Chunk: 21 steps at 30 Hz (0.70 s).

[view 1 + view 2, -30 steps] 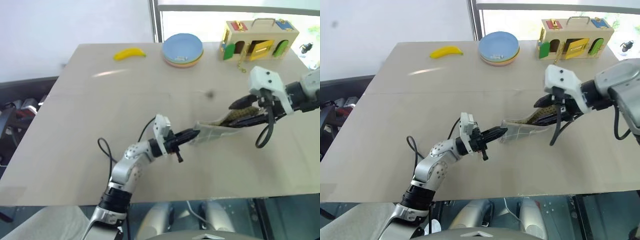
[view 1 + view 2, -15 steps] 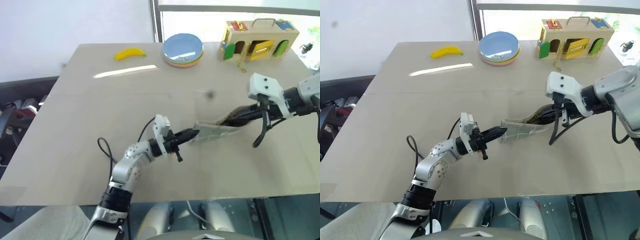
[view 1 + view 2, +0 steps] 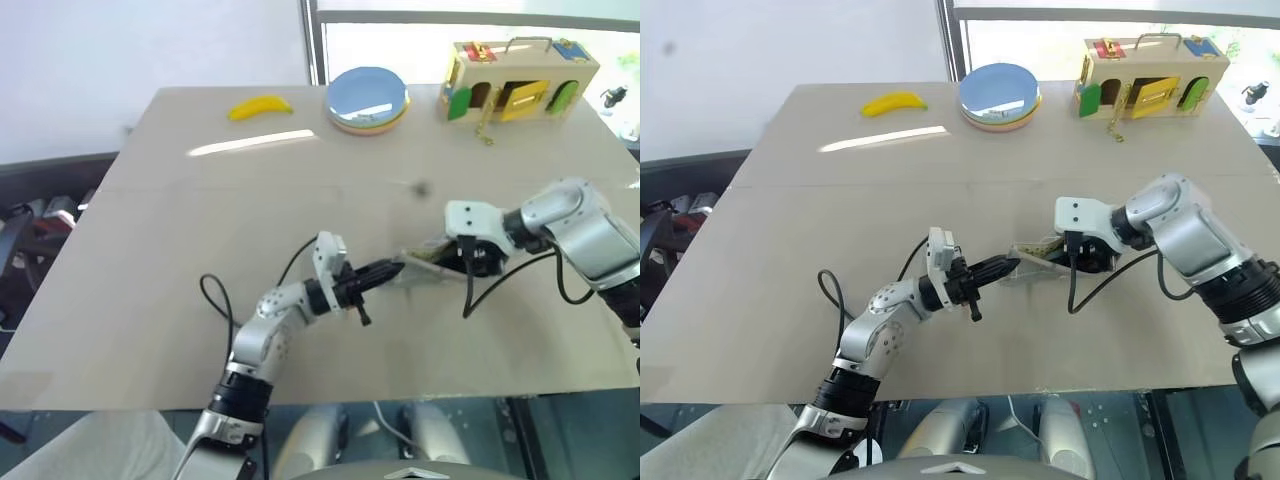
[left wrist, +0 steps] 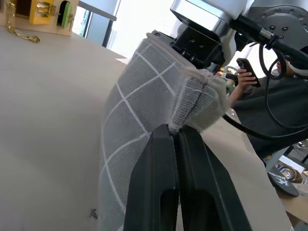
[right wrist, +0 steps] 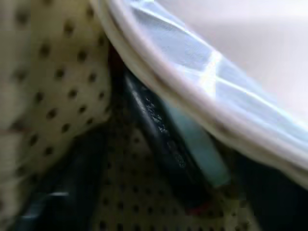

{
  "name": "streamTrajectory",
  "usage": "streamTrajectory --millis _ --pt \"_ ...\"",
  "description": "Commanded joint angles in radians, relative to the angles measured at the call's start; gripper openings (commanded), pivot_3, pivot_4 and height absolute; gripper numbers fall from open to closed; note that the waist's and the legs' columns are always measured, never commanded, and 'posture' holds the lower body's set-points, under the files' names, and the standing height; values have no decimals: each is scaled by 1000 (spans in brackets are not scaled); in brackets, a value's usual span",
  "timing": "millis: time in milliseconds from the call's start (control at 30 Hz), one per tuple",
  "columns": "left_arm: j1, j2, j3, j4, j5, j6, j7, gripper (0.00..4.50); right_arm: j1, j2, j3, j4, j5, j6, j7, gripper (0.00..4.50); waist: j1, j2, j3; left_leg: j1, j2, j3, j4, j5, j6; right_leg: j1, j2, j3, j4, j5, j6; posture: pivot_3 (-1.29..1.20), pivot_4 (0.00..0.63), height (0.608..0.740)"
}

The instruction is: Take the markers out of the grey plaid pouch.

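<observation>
Left pincer (image 4: 175, 139) clamps the grey plaid pouch (image 4: 144, 101) by its corner, bracing it on the bench (image 3: 200, 220) while the right pincer (image 3: 1072, 262) noses into its mouth, spread unclear. Markers (image 5: 178, 144) lie inside.

I get bright daylight from the window (image 3: 470, 20) behind the far edge of the table (image 3: 150, 250), and it washes out to white there. A pale streak of glare (image 3: 250, 145) lies across the tabletop near the far side. Shadows under the arms are soft and faint. My head views are sharp across the middle. The left wrist view is backlit, its background blown out but the pouch fabric (image 4: 144, 110) crisp. The right wrist view is dim, very close and blurred throughout.
</observation>
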Motion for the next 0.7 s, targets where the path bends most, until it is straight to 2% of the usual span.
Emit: streamTrajectory --millis 33,167,200,300,367,467,500,700 --pt "-5 -13 1 -5 5 -20 -7 0 -19 12 26 -33 -24 5 49 4400 1 0 0 0 0 0 0 0 0 0 0 0 0 0 0 0 150 740" --pt "-5 -20 -2 3 12 -24 -8 0 -5 47 57 3 -70 -22 41 4400 0 0 0 0 0 0 0 0 0 0 0 0 0 0 0 0 150 740" --pt "-7 -23 -1 5 13 -24 -8 0 -2 57 64 19 -87 -36 34 3820 0 0 0 0 0 0 0 0 0 0 0 0 0 0 0 0 150 740" --pt "-8 -28 1 6 17 -25 -6 0 5 68 69 42 -118 -56 26 2545 3 0 0 0 0 0 0 0 0 0 0 0 0 0 0 0 150 740" --pt "-6 -28 3 4 18 -24 -5 0 9 66 61 37 -125 -56 27 1907 4 0 0 0 0 -1 0 0 0 0 0 -1 0 0 0 0 150 740" --pt "-2 -29 5 1 17 -21 -3 0 10 55 37 5 -123 -39 34 642 2 0 0 0 0 -1 0 0 0 0 0 -1 0 0 0 0 150 740" --pt "-1 -29 6 0 17 -21 -3 0 7 48 26 -9 -121 -32 36 442 3 0 0 0 0 -1 0 0 0 0 0 -1 0 0 0 0 150 740" --pt "8 -28 5 -6 18 -20 -1 0 -12 -19 -55 -126 -71 52 69 443 3 0 0 0 0 -1 0 0 0 0 0 -1 0 0 0 0 150 740"
